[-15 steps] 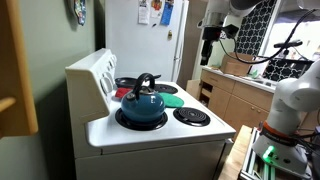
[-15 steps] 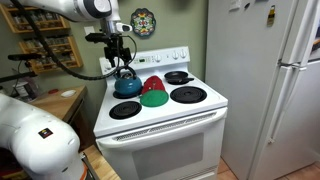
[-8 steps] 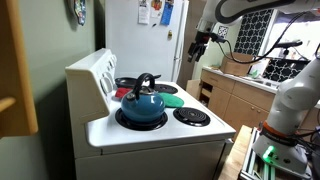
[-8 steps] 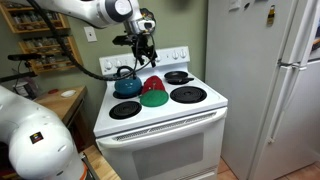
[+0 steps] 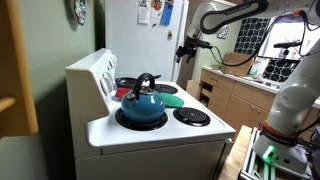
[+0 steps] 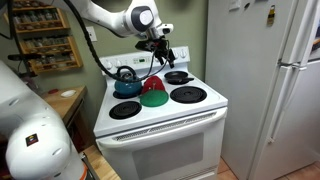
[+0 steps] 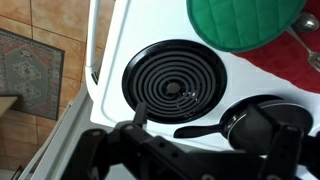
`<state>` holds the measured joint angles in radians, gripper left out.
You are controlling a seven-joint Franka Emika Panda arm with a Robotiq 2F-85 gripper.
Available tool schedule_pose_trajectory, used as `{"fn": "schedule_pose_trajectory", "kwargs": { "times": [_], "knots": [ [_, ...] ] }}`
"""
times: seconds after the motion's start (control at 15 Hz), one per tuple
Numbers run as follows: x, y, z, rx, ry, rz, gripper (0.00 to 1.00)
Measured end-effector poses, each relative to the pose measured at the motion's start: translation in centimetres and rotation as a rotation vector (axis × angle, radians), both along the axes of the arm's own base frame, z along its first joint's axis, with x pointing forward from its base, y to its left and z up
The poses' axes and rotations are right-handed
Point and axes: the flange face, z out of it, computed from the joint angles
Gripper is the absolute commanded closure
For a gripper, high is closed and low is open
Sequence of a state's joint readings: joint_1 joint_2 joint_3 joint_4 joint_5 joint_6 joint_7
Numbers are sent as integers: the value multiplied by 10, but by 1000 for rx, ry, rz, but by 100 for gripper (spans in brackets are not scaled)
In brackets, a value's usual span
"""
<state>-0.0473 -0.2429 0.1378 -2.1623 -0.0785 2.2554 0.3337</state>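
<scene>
My gripper (image 5: 183,50) (image 6: 163,55) hangs open and empty in the air above the front right of the white stove (image 5: 150,137) (image 6: 160,126). In the wrist view its dark fingers (image 7: 215,138) frame a small black pan (image 7: 262,125) with its handle pointing left, next to a bare coil burner (image 7: 172,85). A green round pad (image 7: 240,22) (image 6: 154,98) and a red one (image 7: 300,62) (image 6: 153,84) lie mid-stove. A blue kettle (image 5: 143,105) (image 6: 127,84) stands on a burner, apart from the gripper.
A white fridge (image 5: 150,40) (image 6: 270,90) stands beside the stove. A wooden counter with cabinets (image 5: 235,95) and a cluttered shelf (image 6: 45,40) flank it. The stove's raised control panel (image 5: 95,70) lines the back. A patterned rug (image 7: 35,70) lies on the tiled floor.
My gripper has swung sideways from above the front left burner across the stove towards the fridge side, staying open and high. Nothing on the stove has moved.
</scene>
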Motion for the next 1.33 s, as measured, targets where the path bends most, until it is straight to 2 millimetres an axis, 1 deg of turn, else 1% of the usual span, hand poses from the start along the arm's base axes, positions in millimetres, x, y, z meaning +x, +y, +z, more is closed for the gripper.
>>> {"fn": "schedule_pose_trajectory", "kwargs": {
  "times": [0.13, 0.67, 0.8, 0.93, 1.13, 1.27, 1.33],
  "knots": [
    [0, 0, 3, 0, -7, 0, 0],
    [1, -1, 5, 3, -14, 0, 0],
    [10, -13, 7, 36, -48, -17, 0],
    [24, -35, 1, 109, -87, -49, 0],
    [51, -69, -20, 225, -146, -94, 0],
    [72, -83, -34, 282, -167, -107, 0],
    [80, -85, -39, 291, -166, -109, 0]
  ]
}}
